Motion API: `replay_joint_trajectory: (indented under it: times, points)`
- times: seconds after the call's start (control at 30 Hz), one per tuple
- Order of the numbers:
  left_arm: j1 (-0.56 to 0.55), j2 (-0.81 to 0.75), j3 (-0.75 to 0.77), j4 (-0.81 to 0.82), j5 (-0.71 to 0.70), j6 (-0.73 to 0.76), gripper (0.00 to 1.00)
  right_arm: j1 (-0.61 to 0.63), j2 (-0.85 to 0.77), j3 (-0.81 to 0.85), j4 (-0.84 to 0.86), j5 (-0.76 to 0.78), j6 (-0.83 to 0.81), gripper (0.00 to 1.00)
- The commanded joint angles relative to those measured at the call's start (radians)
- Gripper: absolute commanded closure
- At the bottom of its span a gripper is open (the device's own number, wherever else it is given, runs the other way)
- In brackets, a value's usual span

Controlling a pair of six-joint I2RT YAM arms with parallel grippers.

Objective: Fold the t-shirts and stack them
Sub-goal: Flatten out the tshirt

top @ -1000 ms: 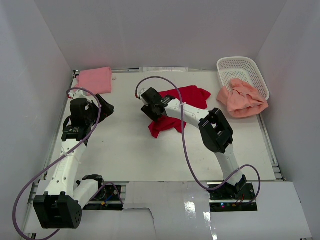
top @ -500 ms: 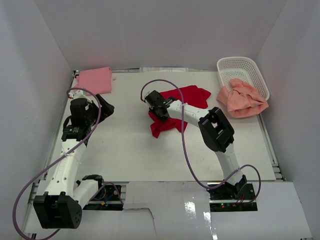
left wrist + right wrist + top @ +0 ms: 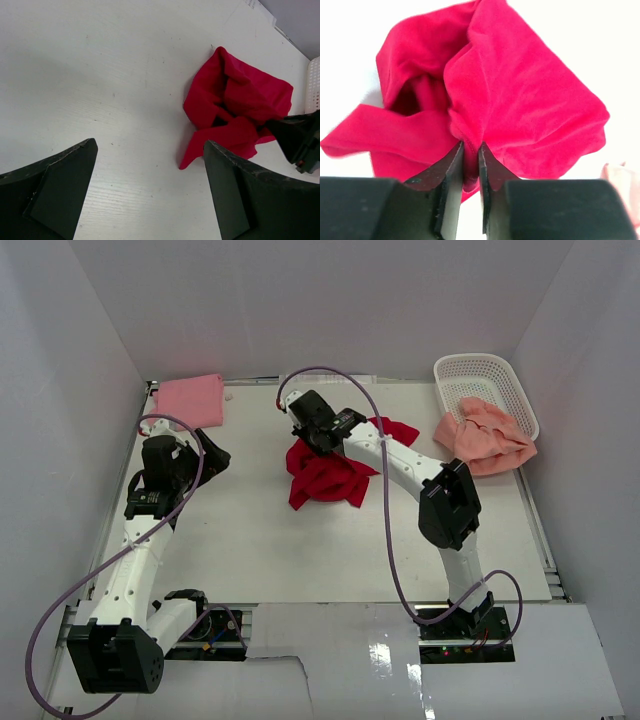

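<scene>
The right fingers (image 3: 447, 172) pinched little of the red t-shirt (image 3: 520, 100), which might slip; the left fingers (image 3: 55, 190) stood spread.

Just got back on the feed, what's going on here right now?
The right hand is pinched shut on a fold of the red t-shirt, which sits bunched up mid-table, not yet folded. The left hand hangs open and holds nothing, over bare table on the left side. The pink t-shirt lies folded at the far left corner. The salmon-peach t-shirt lies crumpled, spilling out of the white basket at far right.
</scene>
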Motion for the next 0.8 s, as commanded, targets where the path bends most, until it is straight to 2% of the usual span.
replay_joint_trajectory:
  times: [0.0, 0.07, 0.17, 0.27, 0.37, 0.43, 0.57, 0.67, 0.77]
  points:
    - [0.005, -0.009, 0.032, 0.019, 0.025, 0.013, 0.02, -0.003, -0.064, 0.043, -0.028, 0.005, -0.004, 0.79]
    - [0.005, -0.013, 0.029, 0.019, 0.026, 0.014, 0.02, -0.003, -0.056, 0.046, -0.025, -0.024, 0.003, 0.84]
    - [0.005, -0.02, 0.028, 0.021, 0.025, 0.017, 0.02, -0.005, -0.039, 0.05, -0.023, -0.057, 0.017, 0.79]
    - [0.005, -0.02, 0.026, 0.021, 0.028, 0.017, 0.02, -0.007, -0.021, 0.047, -0.014, -0.074, 0.034, 0.92]
    - [0.005, -0.016, 0.025, 0.028, 0.051, 0.022, 0.02, -0.026, -0.021, 0.07, 0.006, -0.138, 0.067, 0.92]
    - [0.005, -0.006, 0.02, 0.044, 0.081, 0.029, 0.02, -0.048, -0.03, 0.11, 0.0, -0.183, 0.089, 0.92]
    - [0.005, 0.002, -0.001, 0.102, 0.273, 0.075, 0.02, -0.083, -0.073, 0.315, -0.064, -0.235, 0.138, 0.92]
    - [0.005, -0.016, -0.026, 0.156, 0.33, 0.08, 0.02, -0.149, -0.154, 0.363, -0.103, -0.265, 0.205, 0.92]
    - [0.005, -0.023, -0.031, 0.171, 0.355, 0.08, 0.02, -0.276, -0.255, 0.313, -0.091, -0.285, 0.273, 0.92]
